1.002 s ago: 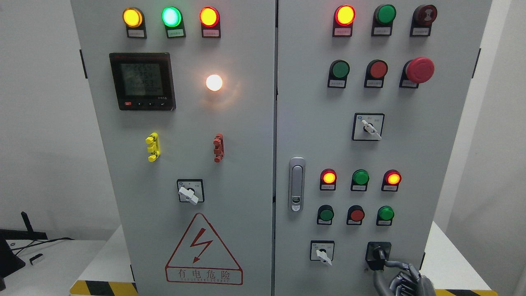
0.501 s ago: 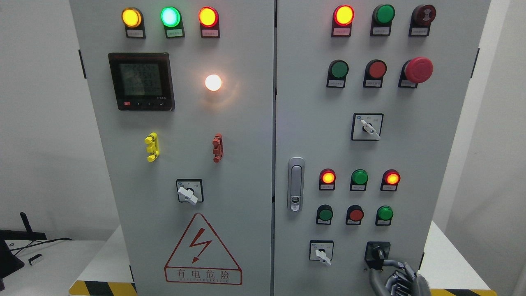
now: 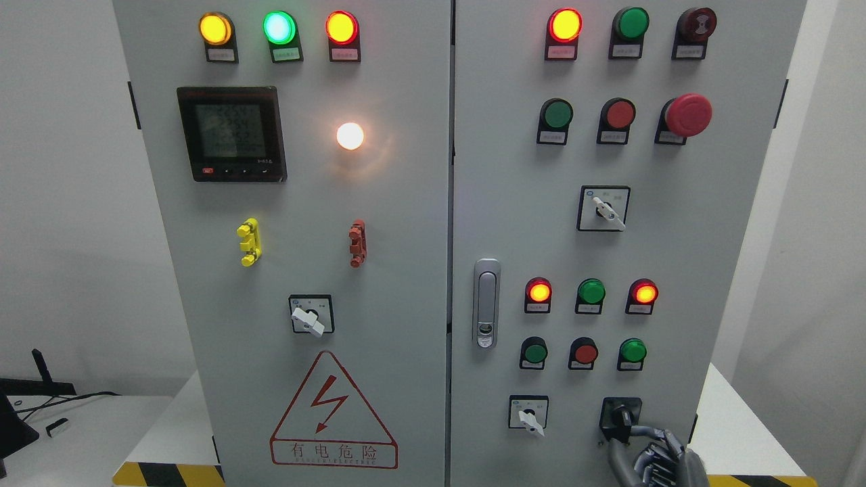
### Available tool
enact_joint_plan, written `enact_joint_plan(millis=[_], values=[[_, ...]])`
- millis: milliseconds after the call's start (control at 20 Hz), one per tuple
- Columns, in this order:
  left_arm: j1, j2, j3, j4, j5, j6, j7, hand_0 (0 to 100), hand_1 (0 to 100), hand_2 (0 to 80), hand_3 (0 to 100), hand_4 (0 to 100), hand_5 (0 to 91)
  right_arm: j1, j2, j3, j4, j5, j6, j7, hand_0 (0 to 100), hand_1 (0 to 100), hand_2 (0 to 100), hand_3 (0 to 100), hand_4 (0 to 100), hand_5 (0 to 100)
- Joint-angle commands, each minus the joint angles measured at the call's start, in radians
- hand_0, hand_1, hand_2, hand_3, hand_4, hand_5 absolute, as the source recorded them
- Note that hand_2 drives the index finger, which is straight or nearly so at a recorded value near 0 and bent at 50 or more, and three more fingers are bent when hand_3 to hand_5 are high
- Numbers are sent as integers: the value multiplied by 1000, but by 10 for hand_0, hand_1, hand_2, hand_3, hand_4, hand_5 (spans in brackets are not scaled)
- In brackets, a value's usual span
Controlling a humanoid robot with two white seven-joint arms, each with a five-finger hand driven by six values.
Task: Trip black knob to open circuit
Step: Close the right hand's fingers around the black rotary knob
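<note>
Gripping black knob at lower right of right cabinet door, right hand from bottom edge, fingers curled onto it. White selector switch just left of knob, apart.

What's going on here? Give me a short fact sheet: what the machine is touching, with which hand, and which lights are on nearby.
target: black knob, bottom right of the grey cabinet
acting part: right robot hand, fingers reaching the knob
grasp: contact seen, firm grip unclear
left arm: not in view
neighbour: white selector switch, left of the knob
lamps above: red lamps lit, green lamp unlit
</note>
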Motion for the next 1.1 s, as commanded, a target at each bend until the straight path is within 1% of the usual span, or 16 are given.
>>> enact_joint_plan(millis=[0,651,752,1052], values=[[0,1,0,0,5,0,0,120,389,0,0,0,0,-5,5,2,1,3,4,1,358,734,454,890,999,1000],[0,1,0,0,5,0,0,120,389,0,0,0,0,-5,5,3,1,3,6,1,360,736,477,906,1000,1000],[0,1,0,0,5,0,0,120,389,0,0,0,0,-6,5,14,1,3,7,-1,360,736,479,908,1000,1000],[0,-1,0,0,5,0,0,120,389,0,0,0,0,-6,7,17,1,3,7,-1,361,735,492,914,1000,1000]])
